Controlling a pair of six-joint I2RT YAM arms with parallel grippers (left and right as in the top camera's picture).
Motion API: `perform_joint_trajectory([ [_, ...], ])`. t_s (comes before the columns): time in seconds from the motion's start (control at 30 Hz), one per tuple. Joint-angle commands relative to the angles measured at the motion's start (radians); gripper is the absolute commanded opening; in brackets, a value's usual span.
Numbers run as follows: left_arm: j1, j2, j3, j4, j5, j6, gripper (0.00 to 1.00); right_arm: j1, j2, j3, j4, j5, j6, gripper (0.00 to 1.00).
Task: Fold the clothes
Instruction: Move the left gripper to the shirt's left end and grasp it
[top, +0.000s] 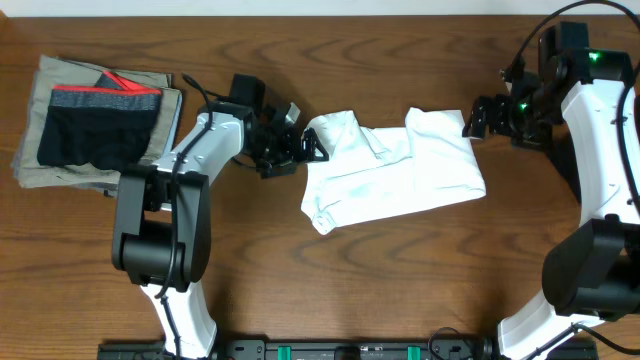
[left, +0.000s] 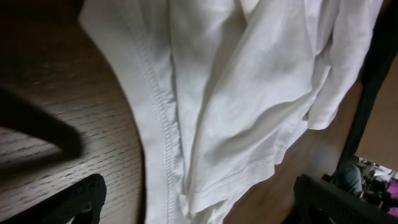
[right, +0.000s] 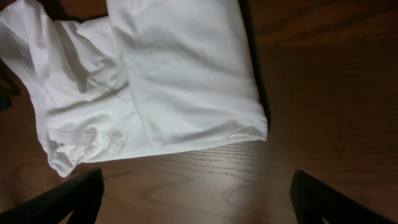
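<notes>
The left tool (top: 306, 146) and the right tool (top: 476, 118) are seen with fingers spread wide apart and nothing clamped, the partly folded white T-shirt (top: 392, 170) being laid on the bench (top: 400, 280) between them, just beside each.

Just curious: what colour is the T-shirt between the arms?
Plain white T-shirt, clearest in the overhead view.

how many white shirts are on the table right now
1: the white T-shirt lies partly folded in the middle of the table. At far left only khaki-grey pieces and black shorts show; anything under them is hidden.
</notes>
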Motion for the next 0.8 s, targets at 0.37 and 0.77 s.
perform_joint_trajectory([
  [0.37, -0.006, 0.123, 0.003, 0.027, 0.042, -0.016, 0.98, 0.009, -0.001, 0.003, -0.01, 0.007, -0.016, 0.93],
  [0.77, -0.101, 0.189, 0.003, 0.114, 0.05, -0.095, 0.98, 0.009, -0.001, 0.003, -0.011, 0.007, -0.016, 0.93],
])
